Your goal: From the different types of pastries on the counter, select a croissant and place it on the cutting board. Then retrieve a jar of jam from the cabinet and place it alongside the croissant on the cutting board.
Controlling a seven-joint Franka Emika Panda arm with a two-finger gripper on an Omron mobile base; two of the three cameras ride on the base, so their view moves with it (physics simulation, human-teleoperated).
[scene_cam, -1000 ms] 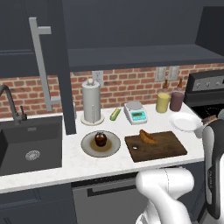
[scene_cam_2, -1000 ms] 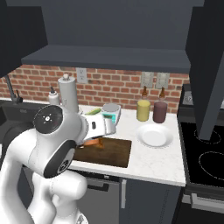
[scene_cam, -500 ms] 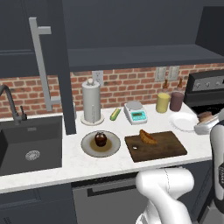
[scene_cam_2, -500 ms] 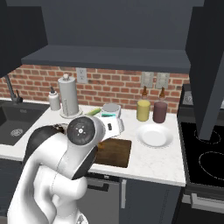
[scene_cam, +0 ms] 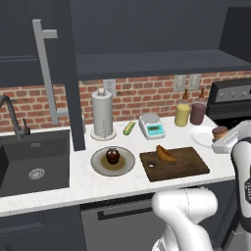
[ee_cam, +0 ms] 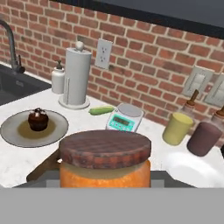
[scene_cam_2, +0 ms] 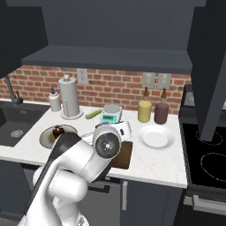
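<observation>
Hand view: jam jar [ee_cam: 105,162] lower half cut off at bottom; fingertips hidden, grip state unclear. Cutting board [ee_cam: 41,166] mostly hidden behind jar, croissant hidden too. Right base view: arm covers most of cutting board [scene_cam_2: 125,154]. Left base view: sink [scene_cam: 29,164] cut off at left edge. Scale [scene_cam: 152,126] display too small to read.
</observation>
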